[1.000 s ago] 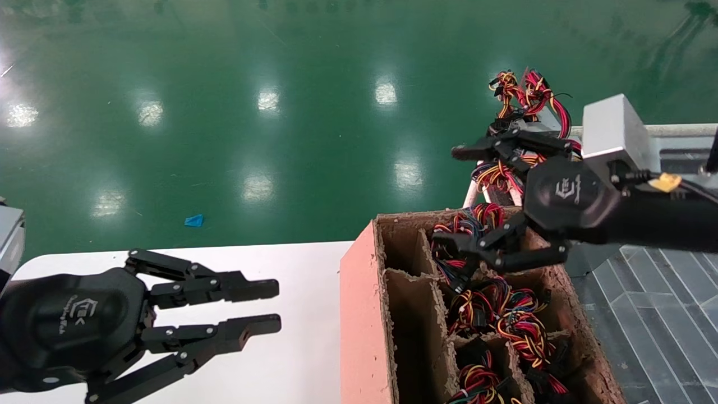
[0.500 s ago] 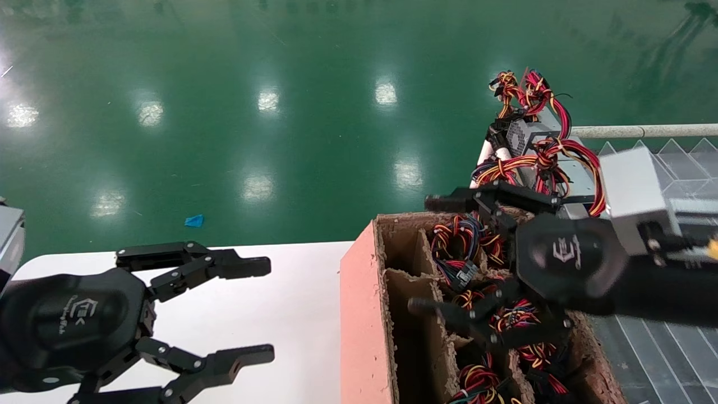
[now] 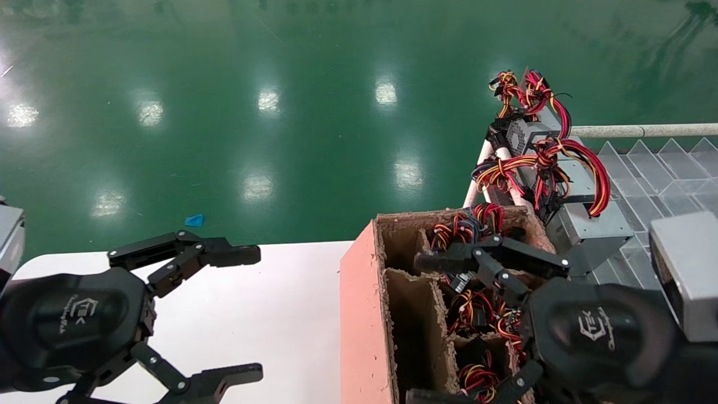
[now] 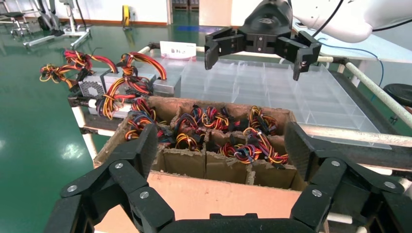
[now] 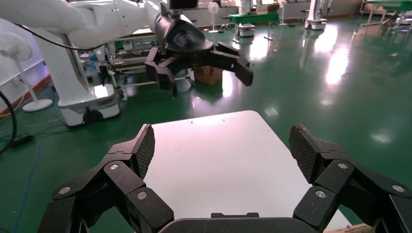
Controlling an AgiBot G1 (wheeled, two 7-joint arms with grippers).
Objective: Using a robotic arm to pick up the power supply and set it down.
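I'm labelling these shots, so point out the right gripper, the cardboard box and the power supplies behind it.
right gripper [image 3: 418, 328]: head view, gap between its open fingertips.
cardboard box [image 3: 359, 314]: head view, pink outer side wall.
power supplies [image 3: 594, 227]: head view, grey metal casing of the nearest one.

The power supply [image 3: 594, 230] is a grey sheet-metal box lying tilted at the far right, just beyond the far corner of the cardboard box [image 3: 364, 314]. Its wires [image 3: 561, 160] are red, yellow, orange and black. They rise from it in a knotted bundle and loop over its far side. Nothing grips it.

The right gripper [image 3: 418, 328] is black, with jointed linkage fingers and a white logo on its rounded palm. It hangs near right over the box's compartments, pointing left, jaws spread wide and holding nothing.
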